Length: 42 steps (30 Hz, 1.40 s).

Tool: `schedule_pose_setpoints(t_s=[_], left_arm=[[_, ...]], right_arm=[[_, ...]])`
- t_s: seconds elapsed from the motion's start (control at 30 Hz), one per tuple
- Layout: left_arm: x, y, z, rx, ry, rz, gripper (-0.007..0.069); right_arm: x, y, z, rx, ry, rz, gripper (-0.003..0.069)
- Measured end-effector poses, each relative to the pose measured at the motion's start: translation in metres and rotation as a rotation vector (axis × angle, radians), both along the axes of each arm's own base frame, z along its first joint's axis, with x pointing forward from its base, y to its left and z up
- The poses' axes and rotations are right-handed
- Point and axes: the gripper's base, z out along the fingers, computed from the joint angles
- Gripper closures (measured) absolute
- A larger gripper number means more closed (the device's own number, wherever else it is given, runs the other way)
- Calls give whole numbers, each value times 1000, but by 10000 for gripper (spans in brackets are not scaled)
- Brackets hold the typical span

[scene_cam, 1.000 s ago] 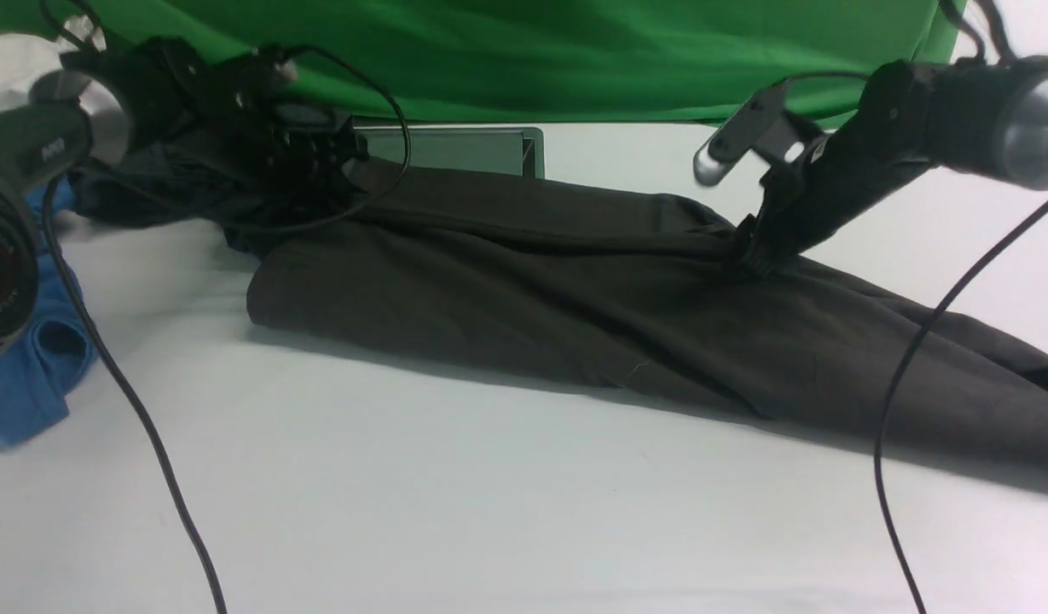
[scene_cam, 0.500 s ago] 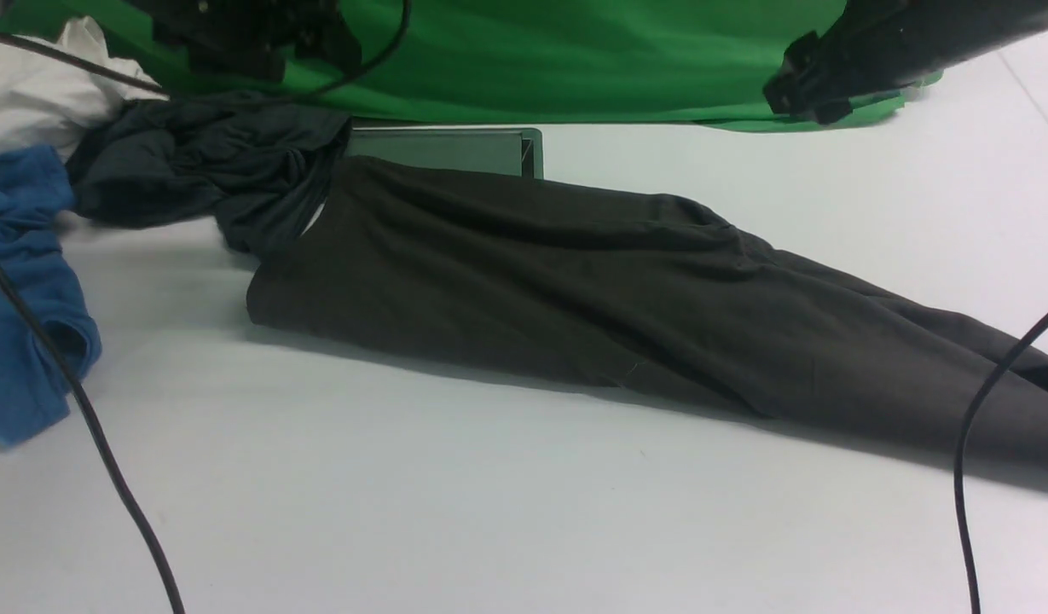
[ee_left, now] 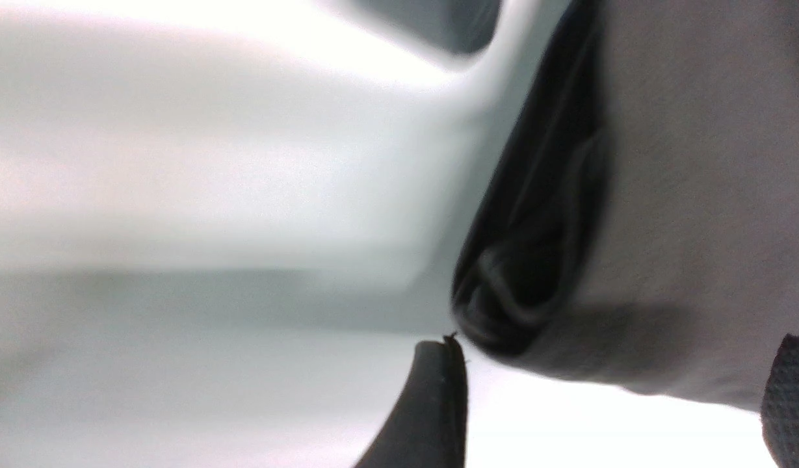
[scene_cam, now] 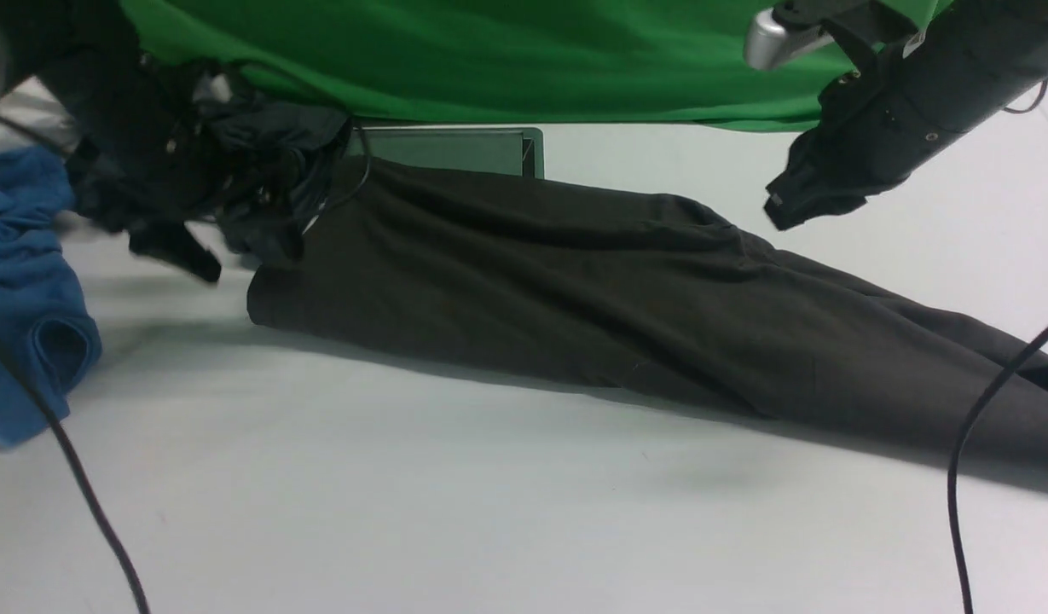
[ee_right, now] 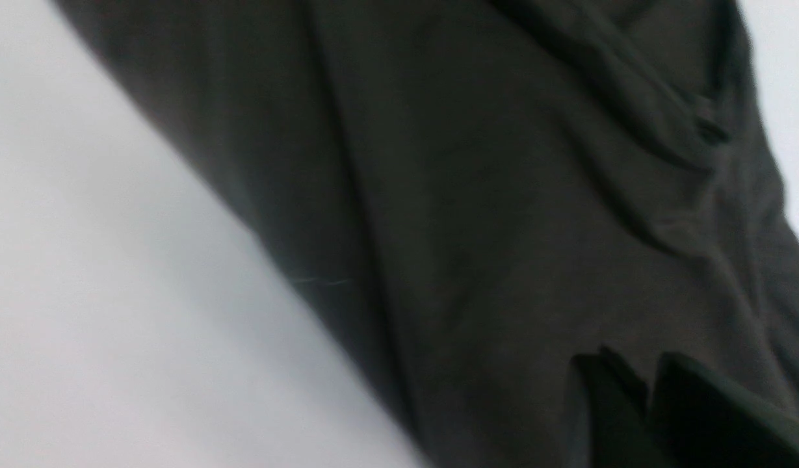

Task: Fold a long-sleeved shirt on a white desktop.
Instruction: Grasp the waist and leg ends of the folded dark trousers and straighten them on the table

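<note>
The long-sleeved shirt [scene_cam: 575, 281], very dark, lies folded into a long band across the white desktop [scene_cam: 489, 512], running from back left to front right. My left gripper [scene_cam: 178, 256] hangs low beside the band's left end. In the left wrist view this gripper [ee_left: 617, 364] is open wide, with the shirt's [ee_left: 698, 195] folded corner just beyond its fingertips and nothing between them. My right gripper [scene_cam: 784, 209] is raised above the shirt's right half. Its two fingers [ee_right: 649, 364] are close together over the fabric [ee_right: 503, 195], holding nothing.
A dark grey garment [scene_cam: 268, 145] is bunched at the back left behind my left arm, and a blue garment [scene_cam: 20, 281] lies at the far left. The metal-rimmed hatch [scene_cam: 447, 149] sits behind the shirt, below the green cloth [scene_cam: 532, 51]. Black cables [scene_cam: 967, 477] hang on both sides.
The right gripper let go of the shirt's upper edge, lifted and closed. The left arm opened, rose to the top edge of the view, then came down beside the shirt's left end. The shirt lies still.
</note>
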Motion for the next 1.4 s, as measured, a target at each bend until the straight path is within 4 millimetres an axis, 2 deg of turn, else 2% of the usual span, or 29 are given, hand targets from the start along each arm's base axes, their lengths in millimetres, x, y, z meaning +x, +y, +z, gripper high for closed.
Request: schedule_pose_setpoints(t_s=[0.03, 0.17, 0.27, 0.37, 0.4, 0.43, 0.5, 0.53, 0.6, 0.63, 0.67, 0.7, 0.8, 0.9, 0.97, 1.07, 1.13, 1.27, 1.4], left_arm=[[0, 0, -2, -5, 1, 5, -12], [-3, -1, -31, -94, -51, 117, -3], [-7, -1, -46, -94, -62, 145, 20], [-7, 1, -49, -91, -79, 143, 53], [-8, 2, -50, -88, -81, 135, 113], [-7, 2, -50, -88, -83, 136, 120], [-8, 5, -50, -93, -84, 133, 206], [-9, 8, -51, -101, -80, 129, 307], [-11, 12, -51, -115, -75, 113, 431], [-11, 12, -51, -116, -75, 110, 442], [-14, 15, -50, -123, -57, 84, 470], [-18, 17, -50, -127, -45, 81, 466], [-40, 24, -50, -136, -32, 112, 456], [-72, 30, -45, -128, -69, 190, 456], [-99, 35, -39, -119, -111, 250, 456], [-142, 39, -40, -91, -141, 336, 456], [-171, 44, -34, -52, -198, 405, 456], [-192, 53, -15, -35, -307, 503, 456], [-191, 60, 16, -24, -465, 513, 456]], right_arm=[[-2, 2, 0, 1, 0, 7, 505], [-19, 20, 9, 12, -30, 73, 395], [-25, 32, 7, 8, -30, 118, 375], [-28, 36, 7, 8, -29, 133, 373], [-30, 38, 7, 5, -20, 144, 372], [-30, 38, 7, 4, -16, 145, 372], [-32, 38, 7, 0, -4, 150, 372], [-34, 36, 9, -3, 3, 151, 372], [-36, 32, 16, 7, -8, 129, 372], [-37, 31, 17, 9, -9, 125, 372], [-40, 27, 27, 26, -30, 94, 372], [-43, 23, 34, 42, -52, 67, 372], [-51, 7, 50, 100, -133, -40, 372], [-66, -14, 52, 134, -213, -138, 372], [-79, -27, 49, 159, -280, -205, 372], [-100, -37, 45, 181, -354, -245, 372], [-111, -42, 44, 198, -407, -263, 372], [-121, -45, 48, 215, -445, -273, 372], [-123, -45, 51, 237, -453, -296, 371]])
